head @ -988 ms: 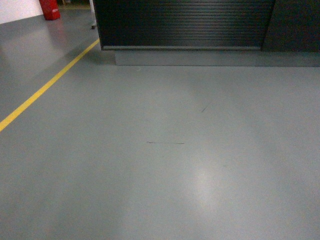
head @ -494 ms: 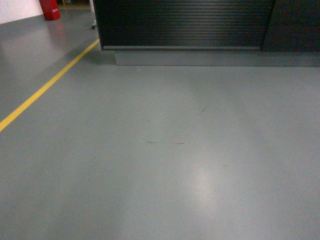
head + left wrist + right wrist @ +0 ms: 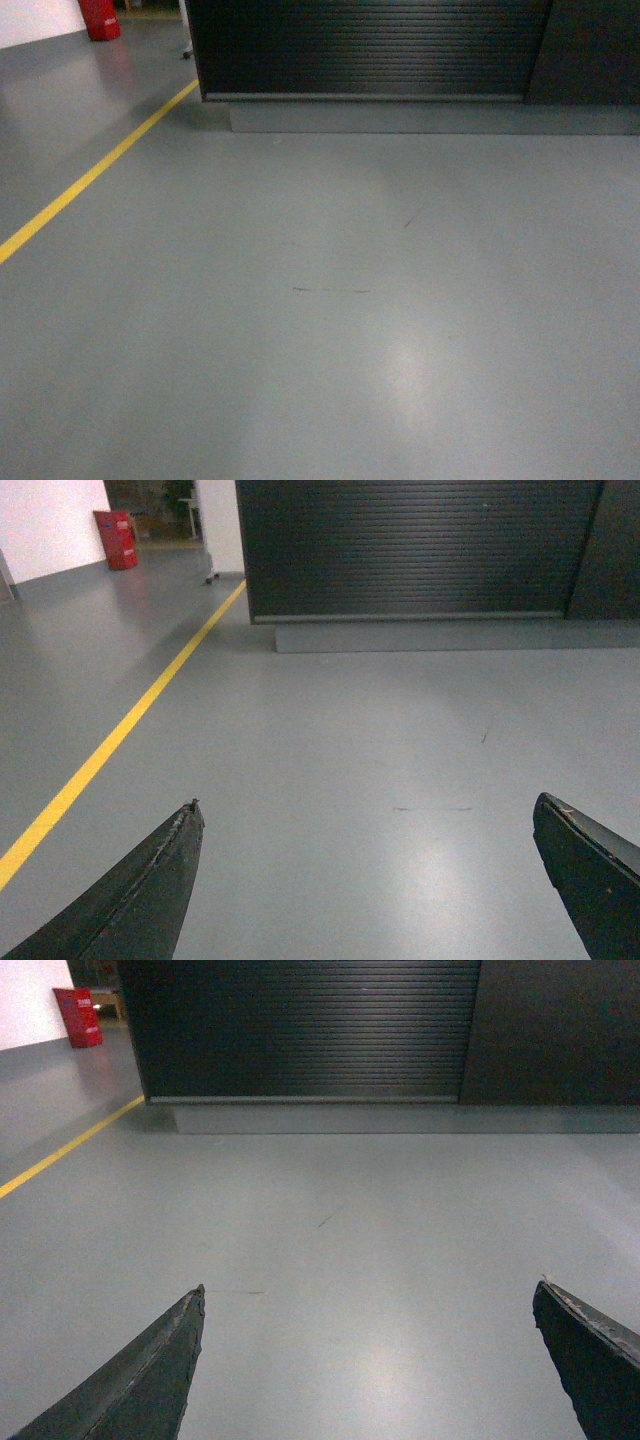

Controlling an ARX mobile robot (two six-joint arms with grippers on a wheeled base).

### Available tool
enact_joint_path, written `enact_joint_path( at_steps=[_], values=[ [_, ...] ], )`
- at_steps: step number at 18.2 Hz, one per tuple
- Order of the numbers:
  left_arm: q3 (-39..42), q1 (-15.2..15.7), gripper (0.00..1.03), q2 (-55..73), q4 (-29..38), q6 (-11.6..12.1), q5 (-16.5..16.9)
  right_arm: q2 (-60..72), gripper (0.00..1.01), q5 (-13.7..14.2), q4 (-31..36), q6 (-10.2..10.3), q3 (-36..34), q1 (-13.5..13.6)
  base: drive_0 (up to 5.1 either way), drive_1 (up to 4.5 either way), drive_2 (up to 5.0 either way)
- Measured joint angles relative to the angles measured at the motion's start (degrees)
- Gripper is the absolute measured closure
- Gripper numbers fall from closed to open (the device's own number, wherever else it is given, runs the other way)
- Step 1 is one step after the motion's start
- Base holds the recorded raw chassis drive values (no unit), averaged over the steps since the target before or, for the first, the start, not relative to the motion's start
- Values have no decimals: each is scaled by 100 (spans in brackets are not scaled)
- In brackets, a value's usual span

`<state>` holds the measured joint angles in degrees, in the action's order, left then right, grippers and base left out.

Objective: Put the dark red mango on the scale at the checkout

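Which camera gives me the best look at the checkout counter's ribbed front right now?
The left wrist view: the checkout shows its ribbed front nearly full width, with its left corner and base plinth. The right wrist view shows it too, plus a smooth dark panel on the right. The head view crops it to a low strip.

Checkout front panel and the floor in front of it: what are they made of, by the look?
Checkout front panel: dark, matte, horizontally ribbed; slatted metal or plastic, cannot tell which. Floor: seamless grey, semi-gloss, likely coated concrete; it shows a soft light reflection and scuff marks.
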<state>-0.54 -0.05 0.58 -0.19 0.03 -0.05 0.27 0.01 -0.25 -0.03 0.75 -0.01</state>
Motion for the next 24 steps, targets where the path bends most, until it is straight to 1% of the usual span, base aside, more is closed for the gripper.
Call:
enact_joint_path(
  at_steps=[24],
  values=[
    [0, 0, 5, 0, -9, -2, -4, 0, 3, -2, -11, 0, 0, 0, 2, 420, -417]
  ],
)
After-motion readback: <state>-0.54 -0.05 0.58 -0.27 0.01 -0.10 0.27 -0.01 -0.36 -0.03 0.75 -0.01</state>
